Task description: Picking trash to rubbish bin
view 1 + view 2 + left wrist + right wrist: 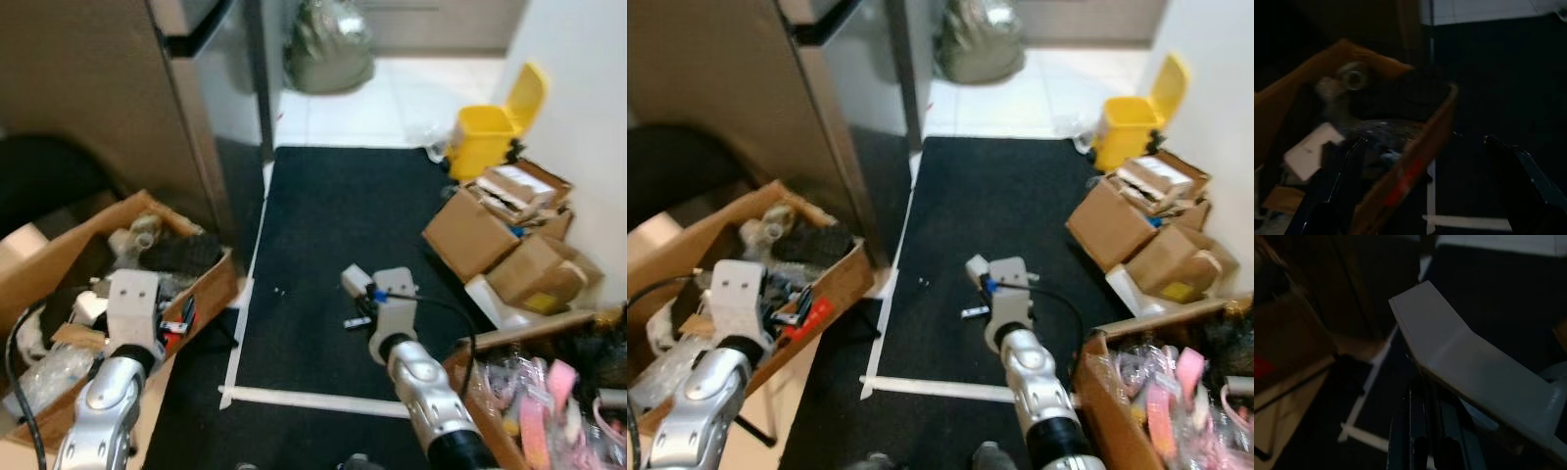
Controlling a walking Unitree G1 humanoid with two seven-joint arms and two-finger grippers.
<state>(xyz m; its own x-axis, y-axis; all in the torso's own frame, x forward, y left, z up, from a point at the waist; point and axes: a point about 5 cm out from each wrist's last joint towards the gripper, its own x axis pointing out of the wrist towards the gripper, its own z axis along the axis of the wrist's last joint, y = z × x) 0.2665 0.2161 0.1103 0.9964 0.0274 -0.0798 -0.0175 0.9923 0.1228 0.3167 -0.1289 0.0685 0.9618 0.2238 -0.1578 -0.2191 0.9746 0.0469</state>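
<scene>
A yellow rubbish bin with its lid raised stands at the far right edge of the black mat, against the white wall. My right gripper is low over the middle of the mat, shut on a small white box, also visible as a small white shape ahead of the right wrist. My left gripper is open, its fingers spread above the near corner of a cluttered cardboard box on the left.
The left box holds bottles and bags and has a red mark on its outside. Several stacked cardboard boxes sit right of the mat near the bin. A box of pink items is at the near right. A brown cabinet rises on the left, with a grey sack beyond.
</scene>
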